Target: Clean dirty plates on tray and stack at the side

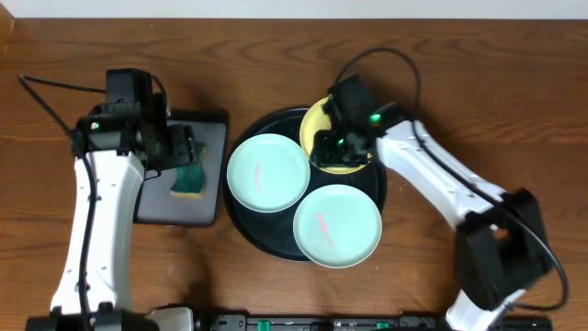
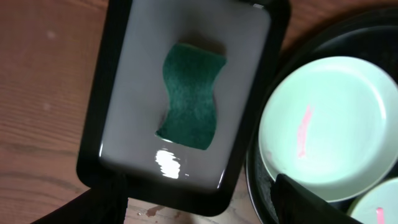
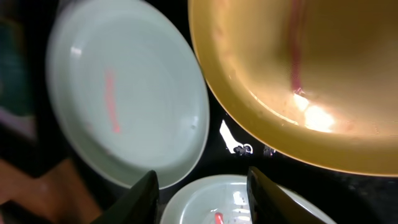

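Three round shallow plastic plates on large round black tray [image 1: 268, 235], pink smears on: left mint plate [image 1: 267, 173], near mint plate [image 1: 337, 225], pale yellow plate [image 1: 313, 122]. L gripper [image 1: 182, 149] jaws spread wide, empty, above wavy dark-green sponge [image 2: 191, 96] in small rect grey tray [image 1: 156, 207]. Sponge centred between fingers, long axis crosswise to jaw closing line. R gripper [image 1: 333, 147] jaws apart, empty, over yellow plate. L arm nearer sponge.

L arm [image 1: 92, 221] & R arm [image 1: 436, 175]: white links, black joints, thin black cables [image 1: 55, 89], green LEDs [image 1: 374, 117] nr wrists. L claw [image 1: 182, 152], R claw [image 1: 331, 147]: black, blunt fingers [image 2: 102, 202].
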`<state>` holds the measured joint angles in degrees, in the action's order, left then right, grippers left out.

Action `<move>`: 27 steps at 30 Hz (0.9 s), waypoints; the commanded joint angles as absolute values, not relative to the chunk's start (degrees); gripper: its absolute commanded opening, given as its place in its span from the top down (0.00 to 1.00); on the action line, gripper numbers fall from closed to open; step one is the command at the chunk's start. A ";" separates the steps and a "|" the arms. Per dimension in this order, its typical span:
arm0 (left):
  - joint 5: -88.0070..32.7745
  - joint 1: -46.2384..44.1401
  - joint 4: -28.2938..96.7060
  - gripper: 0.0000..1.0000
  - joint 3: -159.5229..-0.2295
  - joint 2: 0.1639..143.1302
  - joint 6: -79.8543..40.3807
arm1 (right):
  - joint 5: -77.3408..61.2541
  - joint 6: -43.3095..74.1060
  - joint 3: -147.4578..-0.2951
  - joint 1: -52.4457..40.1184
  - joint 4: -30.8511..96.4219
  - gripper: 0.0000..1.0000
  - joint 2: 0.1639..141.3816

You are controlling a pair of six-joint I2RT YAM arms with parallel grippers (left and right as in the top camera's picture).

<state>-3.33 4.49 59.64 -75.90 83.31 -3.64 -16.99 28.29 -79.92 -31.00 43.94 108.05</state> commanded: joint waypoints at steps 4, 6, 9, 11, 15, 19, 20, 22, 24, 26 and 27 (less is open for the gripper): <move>-1.85 6.92 59.68 0.25 -76.95 87.15 -5.02 | -14.37 31.73 -81.56 -34.44 41.69 0.65 114.30; -1.87 8.16 59.24 0.25 -76.95 87.33 -5.02 | -13.23 33.50 -81.56 -35.22 40.05 0.70 116.38; -1.87 8.84 59.05 0.25 -76.95 87.35 -5.02 | -12.84 34.70 -81.54 -35.40 39.24 0.75 118.10; -1.87 8.82 58.94 0.25 -76.95 87.35 -4.99 | -12.69 34.70 -81.54 -35.44 38.61 0.77 118.83; -1.85 8.82 57.98 0.25 -76.95 87.35 -4.99 | -12.19 34.70 -81.54 -36.05 36.84 0.87 120.05; -1.85 8.82 57.87 0.25 -76.88 87.61 -4.78 | -12.25 34.70 -81.54 -36.27 36.64 0.99 121.10; -1.87 8.82 57.87 0.25 -76.75 87.70 -4.80 | -12.25 34.70 -81.54 -36.27 36.64 0.99 121.12; -1.87 8.82 57.87 0.26 -76.27 88.12 -4.80 | -12.25 34.70 -81.54 -36.32 36.64 0.99 121.12; -1.89 8.82 57.87 0.30 -75.92 89.23 -4.51 | -12.25 34.70 -81.54 -36.40 36.64 0.99 121.12; -2.87 8.82 58.08 0.34 -75.88 91.90 -1.93 | -12.25 34.68 -81.54 -36.42 36.67 0.99 121.12; -4.10 8.82 58.26 0.35 -75.85 93.30 -0.16 | -12.23 34.68 -81.54 -36.45 36.67 0.99 121.12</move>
<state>-2.66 8.62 57.87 -75.90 89.41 -3.99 -12.88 34.39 -80.95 -35.55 36.56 119.42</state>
